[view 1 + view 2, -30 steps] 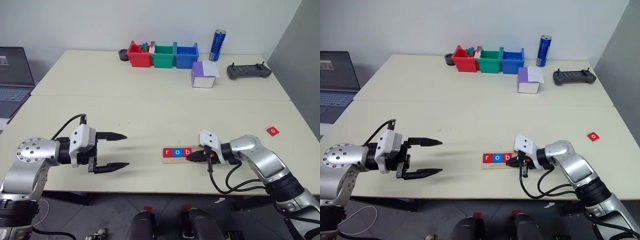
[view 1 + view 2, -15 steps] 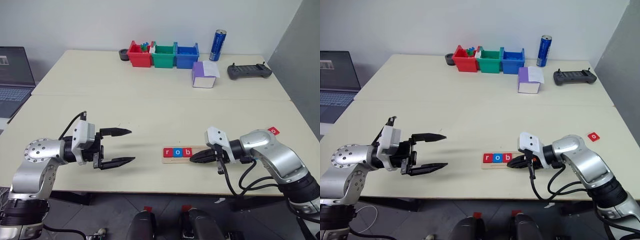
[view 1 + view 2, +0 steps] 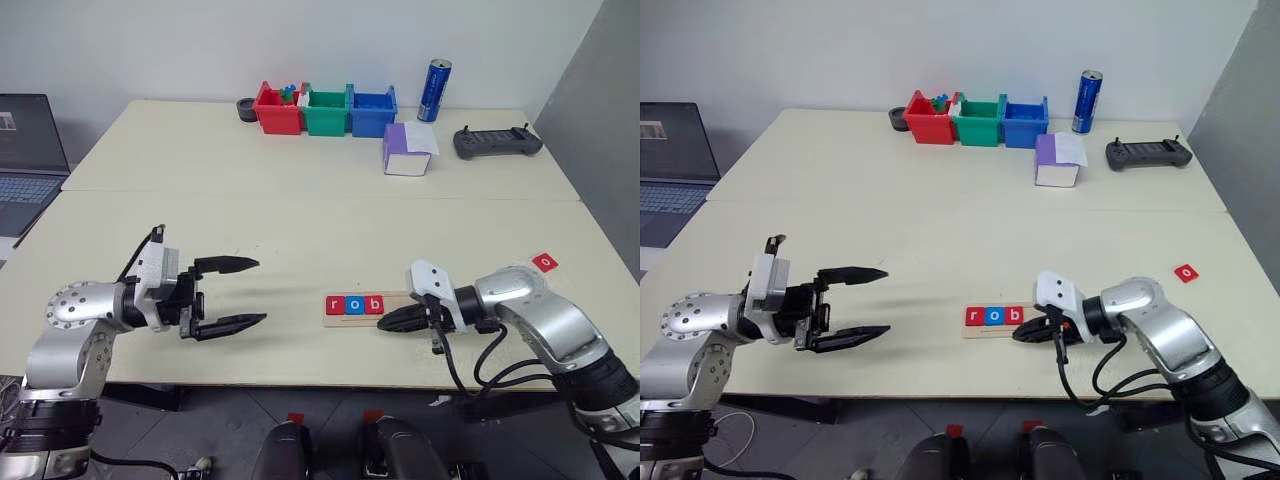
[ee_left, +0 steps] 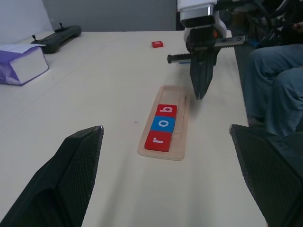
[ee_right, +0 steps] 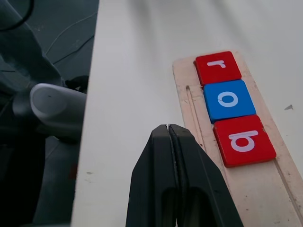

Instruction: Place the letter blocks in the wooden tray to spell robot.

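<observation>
Letter blocks (image 3: 355, 304): 3 in wooden tray (image 4: 182, 124), 1 red (image 3: 543, 262) loose; left fingers (image 3: 233, 264) apart, right (image 5: 176, 189) together.

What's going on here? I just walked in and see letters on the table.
A two-armed robot is spelling "robot" with letter tiles in a wooden tray. So far r, o and b sit in it. The right end effector is shut and empty, just by the tray's free end. The left end effector hangs open, apart from the tray. A red o tile lies far to the right.
</observation>
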Robot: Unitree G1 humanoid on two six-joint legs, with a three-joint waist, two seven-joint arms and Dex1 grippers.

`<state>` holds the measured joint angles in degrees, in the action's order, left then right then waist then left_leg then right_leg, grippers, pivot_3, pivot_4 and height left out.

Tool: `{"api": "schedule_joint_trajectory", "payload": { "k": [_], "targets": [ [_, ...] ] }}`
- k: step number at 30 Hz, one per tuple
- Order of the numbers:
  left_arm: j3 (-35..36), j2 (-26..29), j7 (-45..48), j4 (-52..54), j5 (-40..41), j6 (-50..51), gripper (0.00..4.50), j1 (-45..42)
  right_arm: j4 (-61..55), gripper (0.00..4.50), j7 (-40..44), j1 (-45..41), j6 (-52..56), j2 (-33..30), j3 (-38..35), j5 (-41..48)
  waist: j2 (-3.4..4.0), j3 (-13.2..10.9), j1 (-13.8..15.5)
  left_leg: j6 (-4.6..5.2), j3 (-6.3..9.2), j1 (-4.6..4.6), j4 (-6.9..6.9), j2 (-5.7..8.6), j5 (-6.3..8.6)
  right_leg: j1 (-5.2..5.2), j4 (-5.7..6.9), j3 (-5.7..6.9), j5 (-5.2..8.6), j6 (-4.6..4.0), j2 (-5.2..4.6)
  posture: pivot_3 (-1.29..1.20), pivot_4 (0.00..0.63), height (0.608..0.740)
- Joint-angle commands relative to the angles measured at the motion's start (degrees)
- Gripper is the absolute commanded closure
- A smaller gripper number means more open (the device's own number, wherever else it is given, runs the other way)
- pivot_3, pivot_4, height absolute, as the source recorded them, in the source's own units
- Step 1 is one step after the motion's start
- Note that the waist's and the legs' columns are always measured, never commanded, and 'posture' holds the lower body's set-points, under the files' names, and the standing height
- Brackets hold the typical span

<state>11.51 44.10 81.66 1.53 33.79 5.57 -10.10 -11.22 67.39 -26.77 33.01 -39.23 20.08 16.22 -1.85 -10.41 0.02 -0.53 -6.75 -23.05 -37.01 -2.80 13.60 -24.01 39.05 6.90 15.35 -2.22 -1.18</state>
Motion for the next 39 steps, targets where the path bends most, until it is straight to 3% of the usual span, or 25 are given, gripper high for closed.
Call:
{"api": "schedule_joint_trajectory", "payload": {
  "k": [1,4,7,10,13,17,23,34,39],
  "targets": [
    [0.4,-0.1,1.0,1.4,0.7,-1.4,0.00,0.5,1.6,4.45,-0.5,-2.1,-2.3,1.0,0.0,-1.6,0.00,0.0,0.0,0.00,0.00,-0.01,0.00,0.00,0.00,0.00,0.00,0.00,0.00,0.00,0.00,0.00,0.150,0.740],
    [0.5,-0.2,1.6,1.6,0.7,-1.8,0.00,1.1,0.5,4.45,1.2,-2.2,-0.4,-0.5,-2.1,0.4,0.00,0.0,0.0,0.00,0.00,0.00,0.00,0.00,0.00,0.00,0.00,0.00,0.00,0.00,0.00,0.00,0.150,0.740],
    [0.9,0.2,2.4,1.9,1.7,-1.1,0.00,1.4,-4.7,4.45,1.7,0.2,8.8,-4.8,-13.2,10.2,0.01,0.0,0.1,0.00,-0.01,-0.04,0.00,0.01,0.00,-0.02,-0.02,-0.01,0.00,0.00,-0.02,0.00,0.150,0.740],
    [0.9,0.4,3.4,0.6,1.5,-1.2,0.00,0.9,-4.3,4.45,-6.7,4.4,13.0,-5.5,-25.5,12.8,-0.06,0.0,0.5,0.00,0.00,-0.03,-0.02,0.04,0.01,0.04,-0.08,0.00,0.00,-0.01,-0.05,0.00,0.150,0.740],
    [0.3,0.1,4.3,-1.3,0.9,-1.7,0.00,-0.4,1.3,3.57,-19.7,8.6,10.4,-2.7,-39.2,9.7,-0.22,0.1,1.0,0.00,0.04,0.01,-0.01,0.03,0.01,0.10,-0.09,0.05,0.00,-0.01,-0.06,0.00,0.150,0.740],
    [-0.7,-0.6,4.5,-2.9,0.6,-1.3,0.00,-2.7,5.5,2.14,-21.4,16.2,6.5,-5.5,-46.4,7.5,-0.20,0.1,1.3,0.00,0.03,0.04,0.04,0.04,0.01,0.12,-0.08,0.04,0.01,-0.02,-0.05,0.00,0.150,0.740],
    [-1.3,-0.7,4.9,-3.6,0.5,-1.2,0.00,-3.7,25.2,0.07,-22.1,10.3,-3.8,-8.0,-45.5,4.1,-0.15,0.1,-0.2,0.02,-0.02,0.14,0.04,0.04,0.01,0.13,-0.03,-0.04,-0.01,0.03,-0.01,0.00,0.150,0.740],
    [1.0,0.7,3.0,0.1,1.7,1.2,0.00,-0.9,67.7,0.03,-21.9,-10.8,-26.8,-8.5,-35.2,-6.7,-0.11,0.1,-0.3,-0.03,-0.10,0.13,0.04,0.02,-0.03,0.12,-0.02,-0.13,-0.01,0.02,0.05,0.00,0.150,0.740],
    [3.5,2.0,2.0,2.1,2.1,2.2,0.00,1.3,77.3,0.03,-20.8,-14.9,-30.1,-8.2,-33.7,-8.5,-0.11,0.1,-0.3,-0.22,-0.12,0.14,0.04,0.01,-0.14,0.14,-0.05,-0.14,-0.01,0.01,0.04,0.00,0.150,0.740]
  ]
}}
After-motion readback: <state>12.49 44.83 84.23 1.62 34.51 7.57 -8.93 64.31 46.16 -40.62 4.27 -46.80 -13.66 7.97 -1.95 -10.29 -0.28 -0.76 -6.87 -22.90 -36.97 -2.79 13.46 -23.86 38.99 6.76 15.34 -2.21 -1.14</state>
